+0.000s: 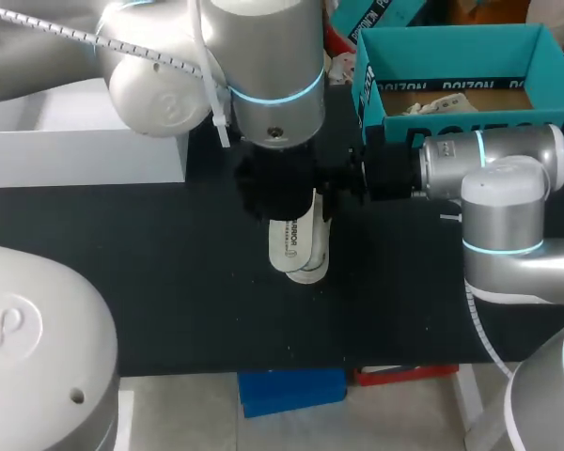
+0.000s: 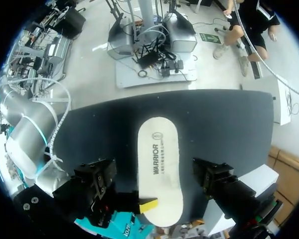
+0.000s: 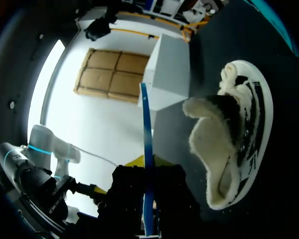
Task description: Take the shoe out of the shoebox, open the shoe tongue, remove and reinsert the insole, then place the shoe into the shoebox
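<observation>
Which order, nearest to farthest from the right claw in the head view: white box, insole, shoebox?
1. Insole, at the right claw.
2. Shoebox, just beyond it, right side.
3. White box, far across at the left.

The insole (image 2: 159, 164) was white with black lettering; the shoe (image 3: 229, 134) white and black, cream-fleeced; the shoebox (image 1: 451, 38) teal; the table (image 1: 169, 282) black.
</observation>
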Action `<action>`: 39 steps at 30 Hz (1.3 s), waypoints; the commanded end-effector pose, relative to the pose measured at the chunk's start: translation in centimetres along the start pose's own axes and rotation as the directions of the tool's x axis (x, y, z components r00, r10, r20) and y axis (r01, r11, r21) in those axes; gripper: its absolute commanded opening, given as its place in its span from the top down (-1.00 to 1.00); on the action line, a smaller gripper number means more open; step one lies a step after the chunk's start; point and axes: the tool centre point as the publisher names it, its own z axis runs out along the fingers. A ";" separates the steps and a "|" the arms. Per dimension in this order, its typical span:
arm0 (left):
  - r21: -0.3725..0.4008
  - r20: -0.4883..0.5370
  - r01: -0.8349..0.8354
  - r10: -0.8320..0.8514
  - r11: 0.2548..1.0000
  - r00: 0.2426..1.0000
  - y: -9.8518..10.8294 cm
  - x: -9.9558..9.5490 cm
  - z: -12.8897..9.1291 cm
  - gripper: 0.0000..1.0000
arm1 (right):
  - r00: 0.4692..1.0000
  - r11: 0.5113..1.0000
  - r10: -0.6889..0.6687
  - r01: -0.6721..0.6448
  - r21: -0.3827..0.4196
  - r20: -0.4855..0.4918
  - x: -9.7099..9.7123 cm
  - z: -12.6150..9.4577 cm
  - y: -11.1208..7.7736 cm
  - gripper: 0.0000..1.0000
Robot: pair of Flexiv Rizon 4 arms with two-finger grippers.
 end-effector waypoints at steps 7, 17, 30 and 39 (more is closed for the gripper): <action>-0.025 -0.007 0.023 -0.023 0.999 1.000 3.4 0.4 -0.7 -1.00 | 1.000 1.000 0.000 0.000 -0.003 0.000 0.0 0.1 0.0 1.00; -0.051 -0.003 0.039 -0.040 0.998 0.999 8.8 1.5 -0.8 -1.00 | 1.000 1.000 0.000 0.000 -0.003 0.000 0.0 0.1 0.0 1.00; -0.038 0.033 0.055 -0.054 0.998 0.998 14.6 2.8 1.4 -1.00 | 1.000 1.000 0.000 0.000 -0.003 0.000 0.0 0.1 0.0 1.00; -0.049 0.038 0.060 -0.058 0.997 0.998 17.1 2.2 1.8 -1.00 | 1.000 1.000 0.000 0.000 -0.003 0.000 0.0 0.1 0.0 1.00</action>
